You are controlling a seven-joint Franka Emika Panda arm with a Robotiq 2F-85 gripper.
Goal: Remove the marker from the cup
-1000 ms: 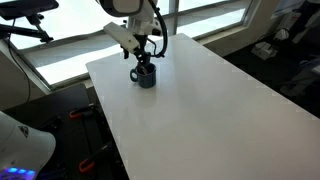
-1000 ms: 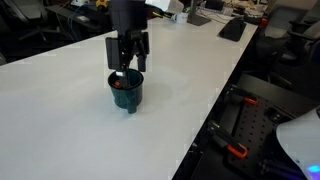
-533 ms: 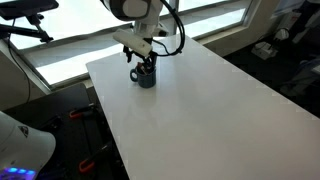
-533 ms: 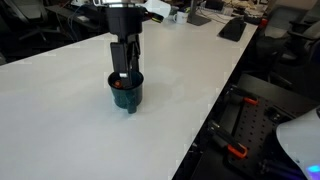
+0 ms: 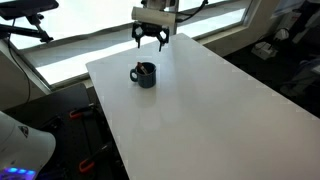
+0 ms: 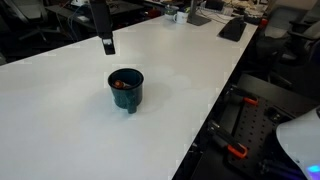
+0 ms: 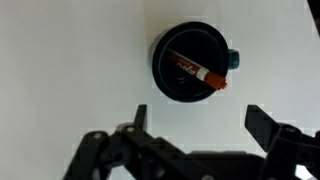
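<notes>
The cup (image 5: 145,74) is a small dark mug with a loop handle, standing on the white table (image 5: 200,110); it also shows in an exterior view (image 6: 126,88) and in the wrist view (image 7: 192,62). The marker (image 7: 197,73) lies slanted inside the cup, reddish with an orange-red end by the rim; a reddish spot shows in the cup in an exterior view (image 6: 120,84). My gripper (image 7: 200,118) is open and empty, its fingers spread wide, well above the cup. It shows high over the table's far edge (image 5: 150,36) and in an exterior view (image 6: 107,44).
The table's edges are close to the cup on the window side (image 5: 100,65). Desks with keyboards and clutter (image 6: 232,28) stand beyond the table. Red-handled tools are on a black board beside the table (image 6: 238,152).
My gripper was down at the cup with its fingers at the rim; it has risen up and away, empty. The marker stays inside the cup.
</notes>
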